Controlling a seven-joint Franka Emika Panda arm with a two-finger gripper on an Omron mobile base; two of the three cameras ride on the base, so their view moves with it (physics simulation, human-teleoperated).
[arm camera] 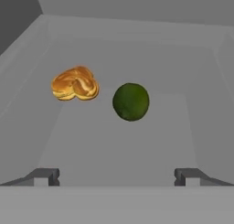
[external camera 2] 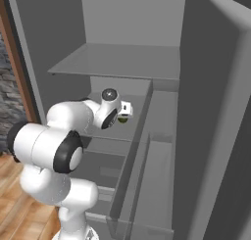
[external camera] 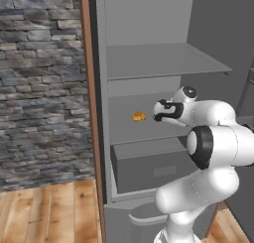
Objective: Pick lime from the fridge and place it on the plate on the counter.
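Observation:
The fridge stands open in front of me. On its middle shelf lies the dark green lime, which also peeks out as a small green spot just past the hand. My gripper is open, reaching into the shelf space with the lime ahead of it, centred between the fingertips and a short way off. In the left base view the hand covers the lime. The plate and the counter are out of view.
A small orange-yellow lumpy item lies left of the lime, close beside it. Above is another flat shelf, below a grey drawer. The open fridge door stands at the right. A stone wall is at the left.

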